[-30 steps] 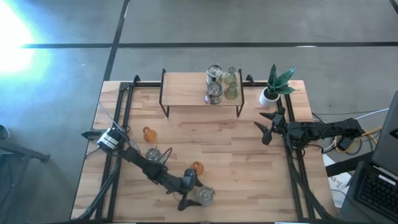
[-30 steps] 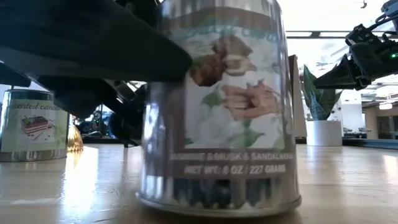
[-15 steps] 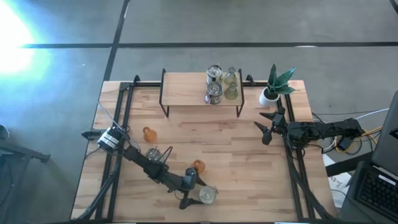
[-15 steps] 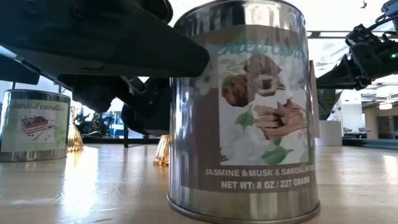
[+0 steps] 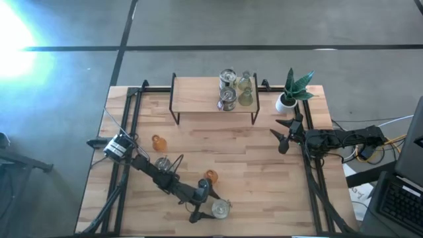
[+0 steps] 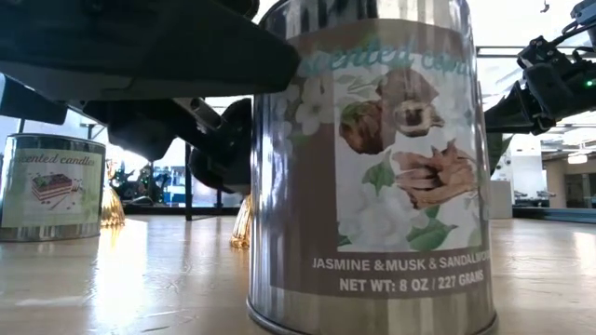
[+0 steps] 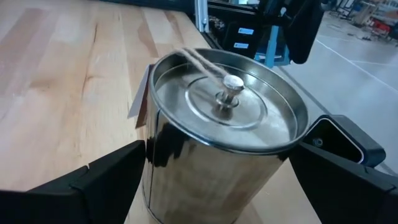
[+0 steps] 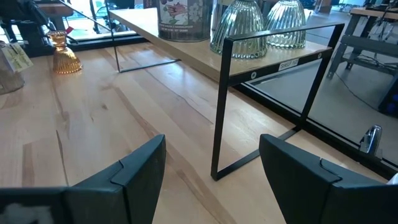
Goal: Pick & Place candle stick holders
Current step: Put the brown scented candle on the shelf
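Since the earlier frame, the silver candle tin had slid sideways across the low view while your left gripper spread to its widest around it. The tin stood on the table near its front edge, between the fingers; it looked unclamped, though contact was hard to judge. You were at the grasp step: next you'd need to close squarely. The right gripper waited part open, empty, beside the shelf holding two candle tins and two glass holders.
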